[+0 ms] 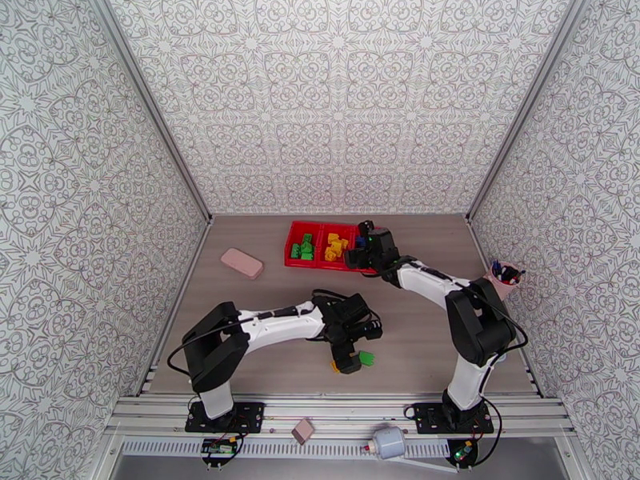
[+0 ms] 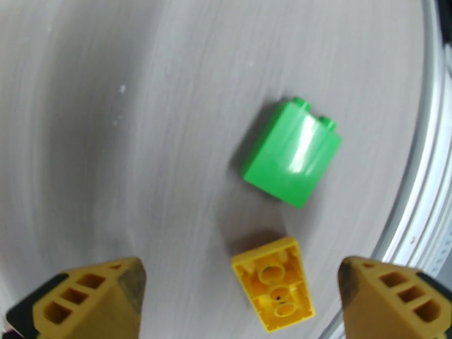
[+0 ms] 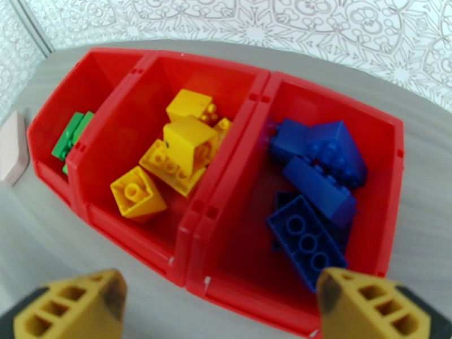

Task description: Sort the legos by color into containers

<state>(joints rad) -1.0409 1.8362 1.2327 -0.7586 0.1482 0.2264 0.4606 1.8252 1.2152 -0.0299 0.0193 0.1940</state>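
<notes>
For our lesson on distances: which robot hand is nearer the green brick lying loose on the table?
Left. The left hand hovers open right beside the green brick, over a yellow brick. The right hand is far off, above the red tray.

This looks like a robotics lab test cell, not a home or shop. A grey wood-grain table (image 1: 416, 346) is boxed in on three sides by panels (image 1: 336, 98) printed with one repeating ornament. An aluminium rail (image 1: 344, 410) runs along the front. The left arm (image 1: 272, 326) and right arm (image 1: 448, 290) are bolted there, with what may be a small circuit board (image 1: 220, 448) beside one base.
</notes>
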